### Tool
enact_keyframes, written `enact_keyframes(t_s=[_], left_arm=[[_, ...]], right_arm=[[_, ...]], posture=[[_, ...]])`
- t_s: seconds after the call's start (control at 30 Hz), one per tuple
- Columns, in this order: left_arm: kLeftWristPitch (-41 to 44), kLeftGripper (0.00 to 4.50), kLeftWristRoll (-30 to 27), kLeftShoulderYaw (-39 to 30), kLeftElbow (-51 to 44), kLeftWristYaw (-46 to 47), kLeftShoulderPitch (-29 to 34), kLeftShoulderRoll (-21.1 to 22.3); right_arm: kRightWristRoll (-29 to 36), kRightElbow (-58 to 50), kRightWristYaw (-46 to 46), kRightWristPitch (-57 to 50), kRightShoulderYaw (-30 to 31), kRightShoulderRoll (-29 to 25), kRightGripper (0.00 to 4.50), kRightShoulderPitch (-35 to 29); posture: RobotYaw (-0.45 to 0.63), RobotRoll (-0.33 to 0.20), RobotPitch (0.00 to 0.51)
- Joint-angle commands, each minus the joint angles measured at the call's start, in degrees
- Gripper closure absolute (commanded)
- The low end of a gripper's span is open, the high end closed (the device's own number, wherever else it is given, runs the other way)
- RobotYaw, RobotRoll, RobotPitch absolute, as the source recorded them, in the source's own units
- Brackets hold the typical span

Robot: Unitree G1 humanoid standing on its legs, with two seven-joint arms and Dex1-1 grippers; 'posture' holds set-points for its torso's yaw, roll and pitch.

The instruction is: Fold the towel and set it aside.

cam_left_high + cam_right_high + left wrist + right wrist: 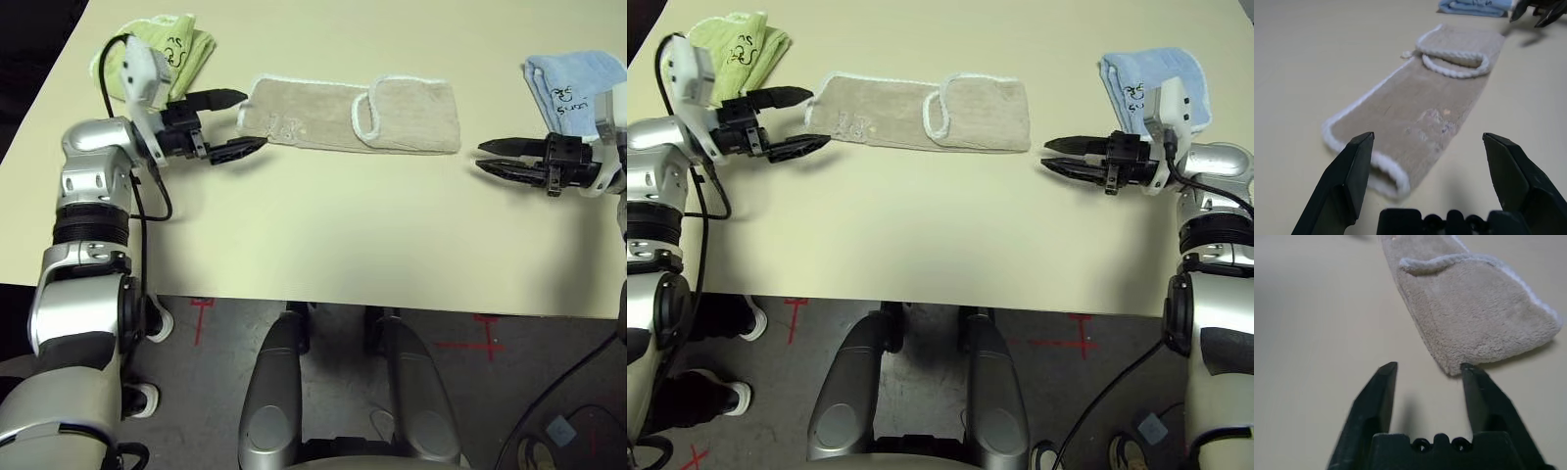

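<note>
The beige towel (323, 113) lies flat on the table as a long folded strip, its white-edged right part doubled over the middle. My left gripper (253, 119) is open at the strip's left end, one finger on each side of the corner (1386, 171). In the left wrist view a faint pale pattern (1435, 122) shows on the cloth. My right gripper (479, 157) is open a short way off the towel's right end (1469, 308), with nothing between its fingers (1378, 391).
A light-green folded towel (181, 49) lies at the back left, behind my left gripper. A light-blue folded towel (573, 83) lies at the back right, behind my right wrist. Bare tabletop (343, 235) stretches from the beige strip to the front edge.
</note>
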State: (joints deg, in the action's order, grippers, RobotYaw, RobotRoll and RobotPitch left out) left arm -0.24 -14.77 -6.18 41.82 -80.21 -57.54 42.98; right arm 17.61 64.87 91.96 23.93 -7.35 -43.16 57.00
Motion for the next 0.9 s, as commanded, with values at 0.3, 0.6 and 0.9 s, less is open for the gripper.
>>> enact_keyframes(t_s=[0.3,0.6,0.9], left_arm=[[9.8,0.0,-1.39,-1.03,4.11,0.67,-1.97,0.55],[-5.49,0.0,0.02,-2.56,6.68,8.54,-0.12,-4.79],[-4.13,0.0,2.31,0.92,8.78,3.53,0.03,-1.92]], right_arm=[[5.99,-1.93,0.54,-1.1,-0.59,3.31,0.01,-1.03],[7.42,-3.38,0.54,-0.52,-1.23,4.77,0.01,-1.68],[6.96,-4.11,0.54,-1.26,-0.45,4.39,0.01,-2.0]], posture=[[0.16,0.0,0.372],[0.15,0.0,0.37],[0.14,0.0,0.365]])
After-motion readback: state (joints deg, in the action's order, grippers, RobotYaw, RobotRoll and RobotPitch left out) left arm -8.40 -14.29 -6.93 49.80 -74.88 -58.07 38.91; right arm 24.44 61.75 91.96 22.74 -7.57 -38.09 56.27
